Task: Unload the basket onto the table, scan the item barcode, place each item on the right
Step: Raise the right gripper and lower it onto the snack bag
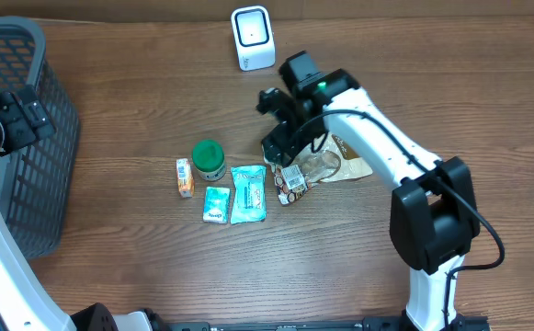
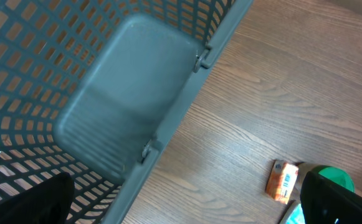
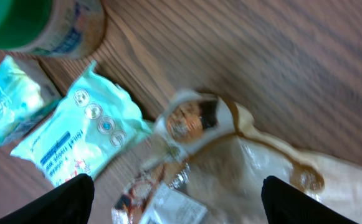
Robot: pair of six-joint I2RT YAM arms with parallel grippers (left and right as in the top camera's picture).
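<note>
The snack bag (image 1: 326, 168) lies flat on the table (image 1: 450, 83), just toward 3 o'clock of centre. It is directly under the right gripper (image 3: 176, 180), whose fingers stand wide apart on either side of it and hold nothing. The bag looks like thin, crinkly film with loose contents, so it is probably light, limp and slippery, and likely to sag once lifted. A pinch across its printed end, toward 8 o'clock, seems safest, provided the barcode face stays uncovered. A white label there bears the barcode. The scanner (image 1: 253, 37) stands at 11 o'clock of the bag. Just beside the bag at 9 o'clock, perhaps touching, lies the larger teal packet (image 1: 247, 194), which could easily be dragged along. Beyond it are the small teal packet (image 1: 216, 203), green-lidded jar (image 1: 209, 159) and orange box (image 1: 185, 176). The left gripper (image 2: 185, 177), spread and empty, hovers by the basket (image 1: 37, 184) at far 9 o'clock.
</note>
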